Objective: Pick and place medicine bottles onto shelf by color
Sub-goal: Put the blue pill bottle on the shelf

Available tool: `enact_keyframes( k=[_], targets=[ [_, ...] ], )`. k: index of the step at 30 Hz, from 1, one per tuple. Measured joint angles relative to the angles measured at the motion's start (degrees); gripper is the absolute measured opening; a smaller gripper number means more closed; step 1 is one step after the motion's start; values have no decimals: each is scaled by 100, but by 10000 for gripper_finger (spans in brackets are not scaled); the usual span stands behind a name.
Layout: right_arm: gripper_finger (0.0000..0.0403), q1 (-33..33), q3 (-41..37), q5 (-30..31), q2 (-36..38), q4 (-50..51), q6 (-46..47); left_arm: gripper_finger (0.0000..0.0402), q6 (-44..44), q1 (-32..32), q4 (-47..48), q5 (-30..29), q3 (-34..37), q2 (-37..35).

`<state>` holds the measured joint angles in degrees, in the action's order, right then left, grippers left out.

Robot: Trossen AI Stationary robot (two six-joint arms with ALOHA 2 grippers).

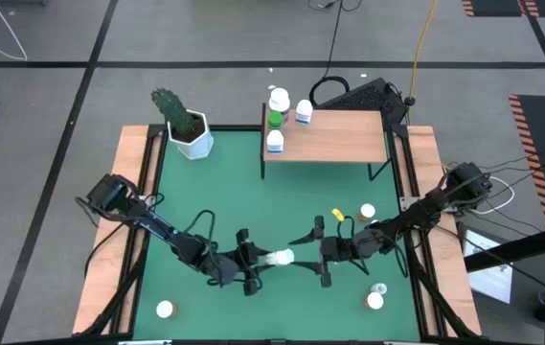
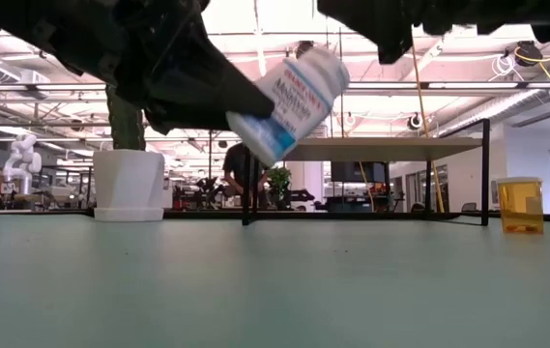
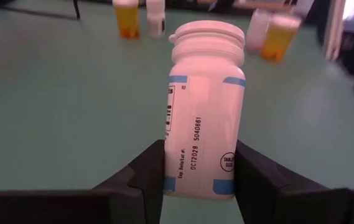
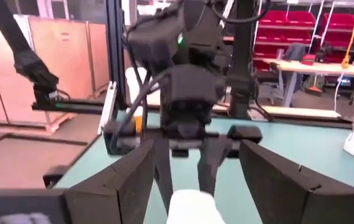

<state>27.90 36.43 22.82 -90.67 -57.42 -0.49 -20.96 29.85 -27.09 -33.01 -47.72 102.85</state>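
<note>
My left gripper (image 1: 253,261) is shut on a white medicine bottle (image 1: 277,257) with a white cap and a blue-edged label, held above the near middle of the green mat. In the low view this bottle (image 2: 289,101) hangs tilted, well above the mat. My right gripper (image 1: 318,251) faces it from the table's right side, open. In the right wrist view the bottle's cap (image 4: 192,208) shows low between the spread fingers, touching neither. The shelf (image 1: 329,134) stands at the far side and bears several bottles near its left end. My left gripper pinches the bottle's lower body (image 3: 198,180), near its bottom end, between its two fingers (image 3: 149,168). The fingers come from the table's left and lie along the bottle, so the cap (image 3: 206,37) points away from them. The bottle is lifted clear of the mat, cap end tilted up.
An orange bottle (image 1: 366,212) stands on the mat right of the middle. Two bottles stand near the right front, another (image 1: 165,309) at the left front. A cactus pot (image 1: 191,129) stands far left.
</note>
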Motion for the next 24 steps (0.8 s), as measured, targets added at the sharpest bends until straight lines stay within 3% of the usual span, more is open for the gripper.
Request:
enact_keyframes(
  k=[9,19,24],
  targets=[
    [227,-2,-40,-8,-299,-319,129,157,488,-26,-1828,137,561,0],
    [288,-2,-38,-46,-656,-939,175,158,716,-10,-2053,190,566,0],
    [286,-13,-36,-54,-657,-925,282,158,760,-9,-2207,192,568,0]
  ],
)
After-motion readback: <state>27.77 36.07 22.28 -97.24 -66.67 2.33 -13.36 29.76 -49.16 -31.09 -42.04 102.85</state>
